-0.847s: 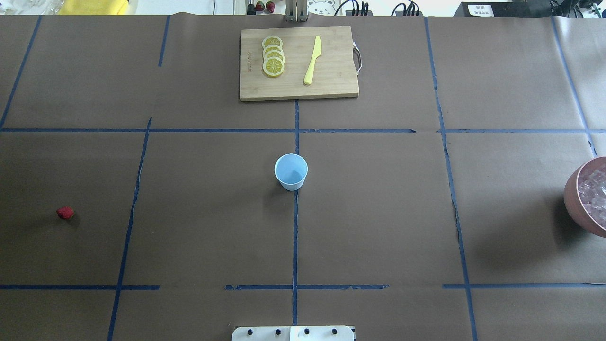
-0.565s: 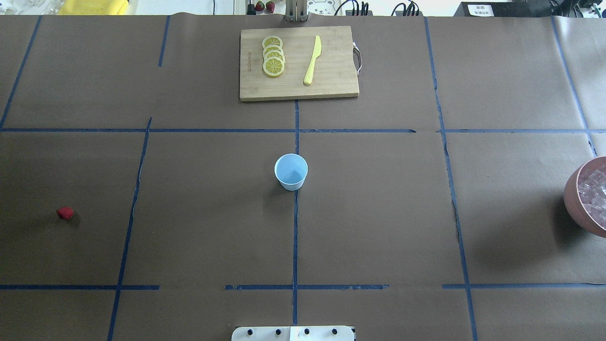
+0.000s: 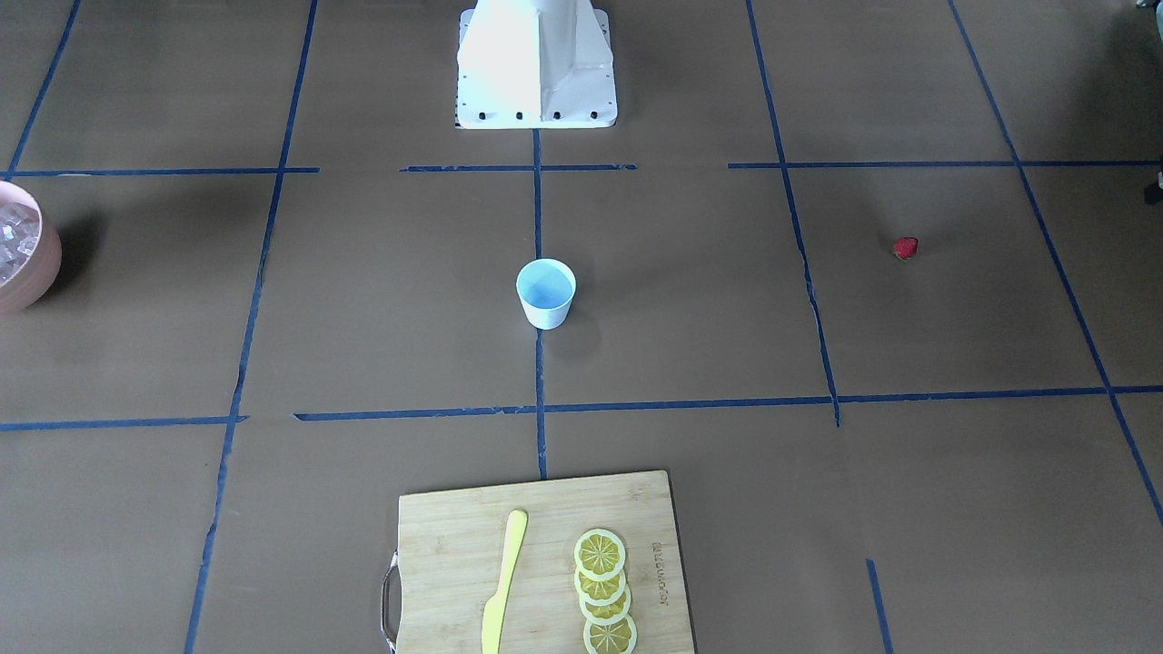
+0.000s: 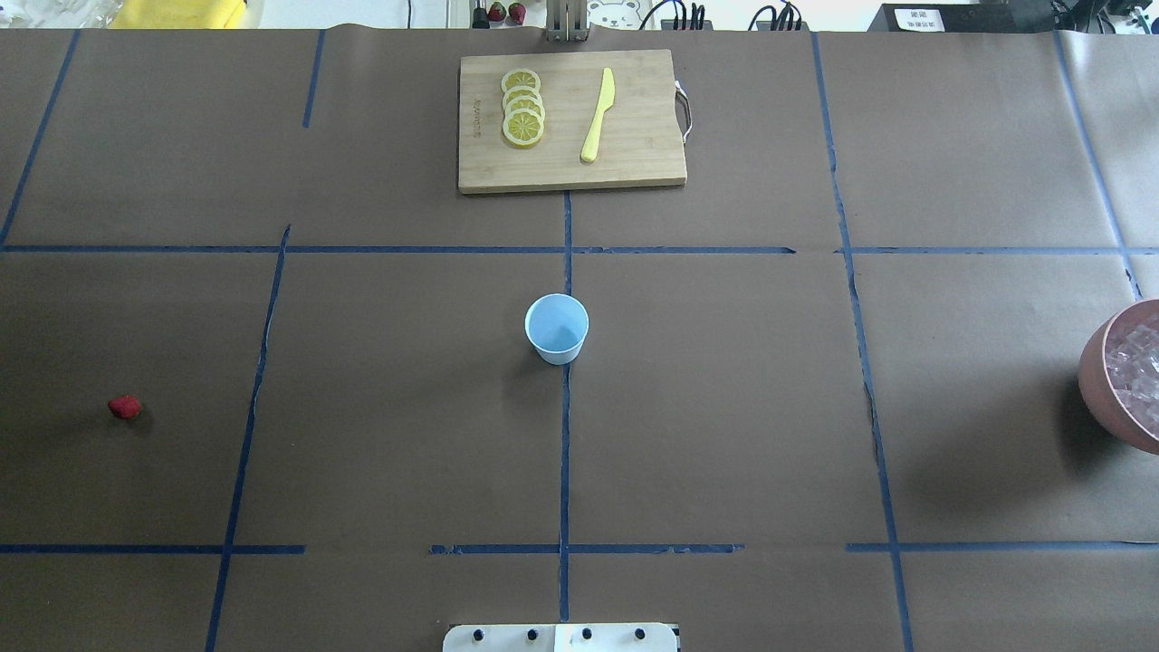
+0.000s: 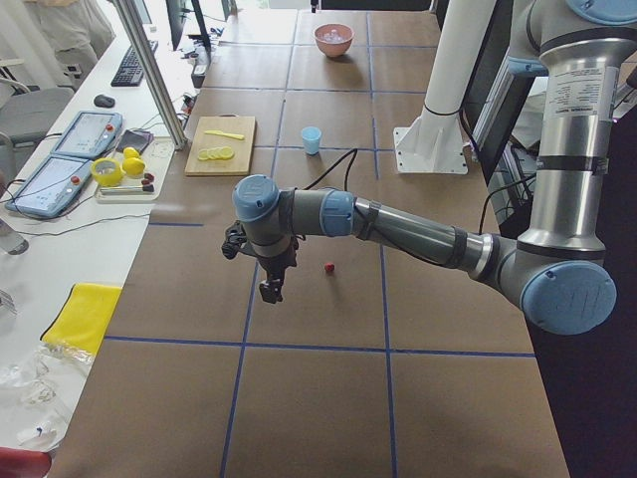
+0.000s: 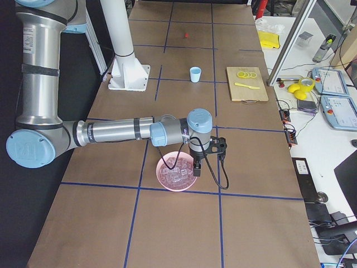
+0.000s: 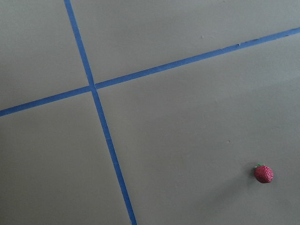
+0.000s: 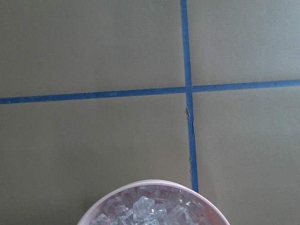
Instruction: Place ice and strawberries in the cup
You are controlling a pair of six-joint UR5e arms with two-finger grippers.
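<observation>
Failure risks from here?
The small dark-red strawberry lies loose and sits off-centre in the left wrist view; the left gripper could nudge it away.
The clear ice cubes are heaped in the pink bowl; the right gripper may grab several or slip.
The small light-blue cup stands unsupported; a bump could tip it.

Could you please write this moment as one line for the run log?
cup: upright, empty | strawberry: on table, untouched | ice: in pink bowl | left gripper: near strawberry, open, empty | right gripper: at pink bowl, open or closed unclear, empty
</observation>
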